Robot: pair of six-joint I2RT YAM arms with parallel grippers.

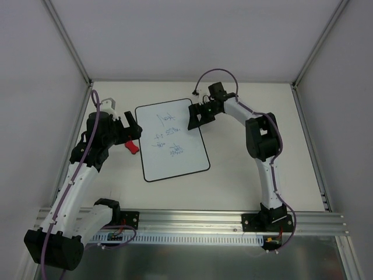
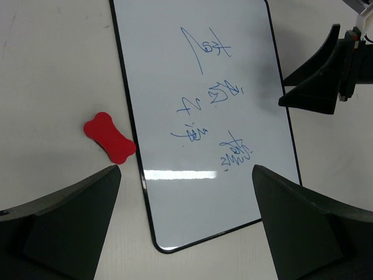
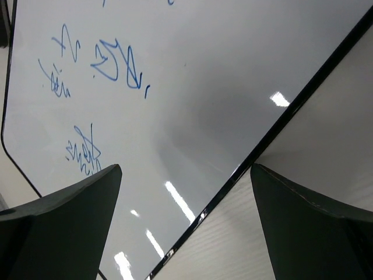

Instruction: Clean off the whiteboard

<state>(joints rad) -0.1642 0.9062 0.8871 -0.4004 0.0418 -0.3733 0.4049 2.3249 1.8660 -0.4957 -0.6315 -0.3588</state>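
Left gripper (image 1: pixel 132 128), at centre left of your top view, stands with jaws wide apart and holds nothing. It hangs just off the left edge of the whiteboard. Right gripper (image 1: pixel 194 116), just above centre of the same view, is likewise spread wide and empty. It sits low over the board's upper right edge; in your right wrist view the black rim runs diagonally between its two fingers, though you cannot tell whether they touch the board.

Bench (image 1: pixel 227 175): pale surface filling the middle of the top view, with both arm bases along its lower edge.

Whiteboard (image 1: pixel 171 140): lies flat at the centre of the bench, turned slightly so that its lower end swings right.

Eraser (image 2: pixel 109 137): red bone-shaped block at centre left of your left wrist view, flat on the bench, one end reaching the board's left rim.

Handwriting (image 2: pixel 204 49): several blue scrawls across the board's upper and middle area, with the lower part blank.
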